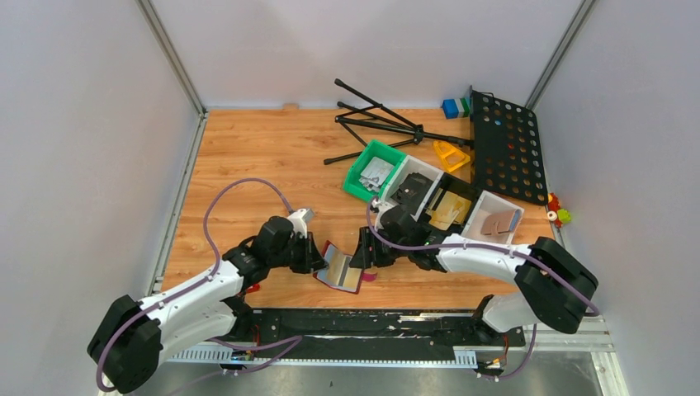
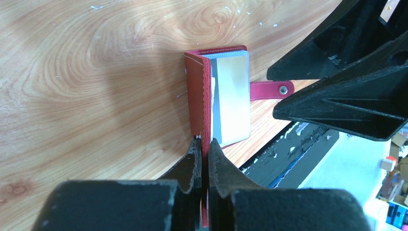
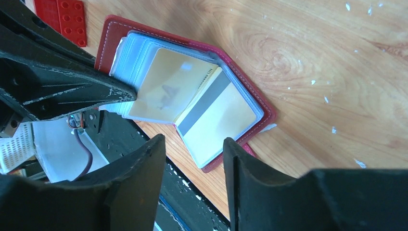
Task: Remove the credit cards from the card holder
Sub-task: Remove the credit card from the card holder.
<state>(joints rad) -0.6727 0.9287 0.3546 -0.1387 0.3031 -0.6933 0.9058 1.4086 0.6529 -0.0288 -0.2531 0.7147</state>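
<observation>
Centre front: left tool (image 2: 204, 142) clamps card holder (image 2: 197, 91); right tool (image 3: 193, 139) hovers over it, parted.

We note the left gripper (image 2: 204, 147) pinched tight on the lower edge of the card holder (image 2: 197, 96), gripping its red cover. The cover stands upright on the wooden table (image 2: 96, 72), with glossy card sleeves (image 2: 233, 101) to its right. The snap tab (image 2: 269, 90) points toward the right gripper's fingers (image 2: 346, 103), which are spread apart.
</observation>
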